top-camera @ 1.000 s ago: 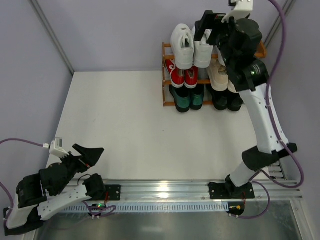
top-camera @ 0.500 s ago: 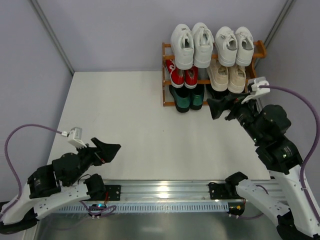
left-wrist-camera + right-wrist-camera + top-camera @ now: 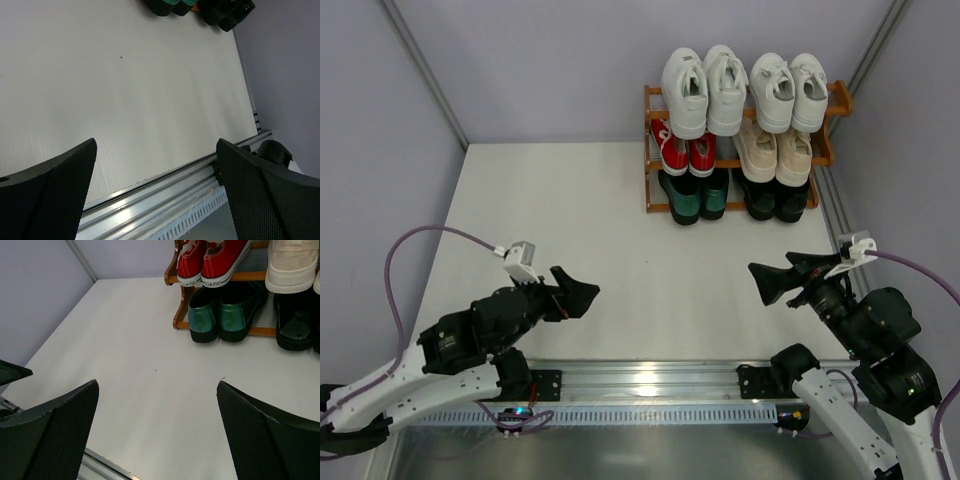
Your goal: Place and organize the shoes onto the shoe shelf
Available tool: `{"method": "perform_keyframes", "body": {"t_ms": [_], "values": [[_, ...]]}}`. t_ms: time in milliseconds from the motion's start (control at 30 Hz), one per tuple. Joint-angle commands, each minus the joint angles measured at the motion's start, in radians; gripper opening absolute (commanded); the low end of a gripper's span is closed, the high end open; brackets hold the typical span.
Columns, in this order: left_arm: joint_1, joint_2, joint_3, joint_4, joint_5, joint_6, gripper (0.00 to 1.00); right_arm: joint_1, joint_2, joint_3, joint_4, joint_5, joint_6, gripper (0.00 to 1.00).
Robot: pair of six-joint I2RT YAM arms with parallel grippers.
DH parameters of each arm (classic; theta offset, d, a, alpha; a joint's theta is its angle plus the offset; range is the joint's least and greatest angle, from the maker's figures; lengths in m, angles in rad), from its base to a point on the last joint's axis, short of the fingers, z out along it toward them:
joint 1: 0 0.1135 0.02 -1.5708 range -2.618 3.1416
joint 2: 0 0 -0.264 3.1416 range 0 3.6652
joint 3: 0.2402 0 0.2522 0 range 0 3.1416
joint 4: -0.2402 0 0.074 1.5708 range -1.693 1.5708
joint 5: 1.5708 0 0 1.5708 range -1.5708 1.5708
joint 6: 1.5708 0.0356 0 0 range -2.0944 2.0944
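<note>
The orange-brown shoe shelf (image 3: 648, 150) stands at the table's far side with all six pairs on it. Two white sneaker pairs (image 3: 705, 90) (image 3: 790, 88) fill the top tier. Red sneakers (image 3: 682, 148) and cream shoes (image 3: 775, 150) fill the middle tier. Green loafers (image 3: 695, 195) and black loafers (image 3: 775, 198) fill the bottom tier. My left gripper (image 3: 575, 297) is open and empty, well above the near left table. My right gripper (image 3: 772, 280) is open and empty, near right, facing the shelf (image 3: 179, 305). The right wrist view shows the red sneakers (image 3: 212, 262), green loafers (image 3: 225, 310) and a black loafer (image 3: 295, 322).
An aluminium rail (image 3: 650, 380) runs along the near edge, also seen in the left wrist view (image 3: 165, 195). Purple walls close in the back and both sides. The right arm's base mount (image 3: 272, 152) shows in the left wrist view. White tabletop (image 3: 570, 220) lies between the grippers and the shelf.
My right arm has drawn back from the shelf's top tier to the near right, leaving the second white pair there. My left gripper has moved right.
</note>
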Motion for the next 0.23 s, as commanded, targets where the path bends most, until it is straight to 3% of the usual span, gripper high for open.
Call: {"method": "perform_keyframes", "body": {"t_ms": [0, 200], "values": [[0.000, 0.038, 0.005, 0.119, 0.023, 0.032, 1.00, 0.003, -0.008, -0.008, -0.031, 0.019, 0.034, 1.00], [0.000, 0.086, 0.022, 0.133, 0.034, 0.045, 1.00, 0.001, -0.056, -0.014, 0.012, -0.035, 0.045, 1.00]]}}
